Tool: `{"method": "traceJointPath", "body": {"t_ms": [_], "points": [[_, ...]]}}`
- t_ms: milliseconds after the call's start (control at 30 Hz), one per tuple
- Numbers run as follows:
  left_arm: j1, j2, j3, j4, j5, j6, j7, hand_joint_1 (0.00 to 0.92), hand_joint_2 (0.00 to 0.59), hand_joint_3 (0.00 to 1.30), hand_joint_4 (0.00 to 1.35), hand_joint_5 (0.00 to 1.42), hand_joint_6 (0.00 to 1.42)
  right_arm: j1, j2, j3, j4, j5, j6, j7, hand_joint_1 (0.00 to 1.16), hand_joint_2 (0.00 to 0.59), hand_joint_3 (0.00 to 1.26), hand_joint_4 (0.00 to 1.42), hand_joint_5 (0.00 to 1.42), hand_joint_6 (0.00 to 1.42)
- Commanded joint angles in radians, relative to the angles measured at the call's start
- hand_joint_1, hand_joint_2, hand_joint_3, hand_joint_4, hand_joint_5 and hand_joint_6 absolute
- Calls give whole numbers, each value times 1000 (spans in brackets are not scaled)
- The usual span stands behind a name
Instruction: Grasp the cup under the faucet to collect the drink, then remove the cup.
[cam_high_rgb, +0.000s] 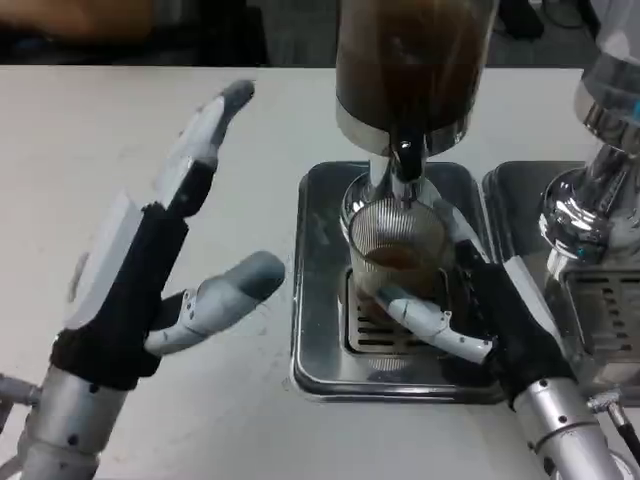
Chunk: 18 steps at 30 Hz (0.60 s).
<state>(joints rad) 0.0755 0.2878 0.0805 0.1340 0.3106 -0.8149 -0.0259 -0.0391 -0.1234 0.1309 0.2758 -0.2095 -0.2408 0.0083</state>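
While under faucet (404, 160), cup (397, 252) in right robot hand (470, 320).

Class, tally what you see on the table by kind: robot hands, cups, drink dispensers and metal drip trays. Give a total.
Robot hands: 2 (left hand, right hand)
Cups: 1 (cup)
Drink dispensers: 2 (dispenser, second dispenser)
Drip trays: 2 (drip tray, second tray)
Total: 7

No legible text, label, brand, number or sign is present on any surface in the head view. The dispenser (415, 70), the cup (396, 255), the drip tray (320, 300) and the second machine (600, 200) at 3 o'clock carry no readable markings.
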Motion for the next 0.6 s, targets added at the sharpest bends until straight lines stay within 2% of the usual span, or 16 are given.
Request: {"method": "traceJointPath", "body": {"t_ms": [33,233,600], "points": [[63,10,30,45,65,-15,77,0,132,0,0,0,0,-27,14,2,42,6,-8,-2,671,200,0,0,0,0],[101,23,31,91,137,15,154,0,134,0,0,0,0,-52,20,1,78,1,-12,-15,674,198,0,0,0,0],[134,52,-19,229,258,36,282,0,135,0,0,0,0,-101,48,3,162,0,-44,-49,694,187,0,0,0,0]]}}
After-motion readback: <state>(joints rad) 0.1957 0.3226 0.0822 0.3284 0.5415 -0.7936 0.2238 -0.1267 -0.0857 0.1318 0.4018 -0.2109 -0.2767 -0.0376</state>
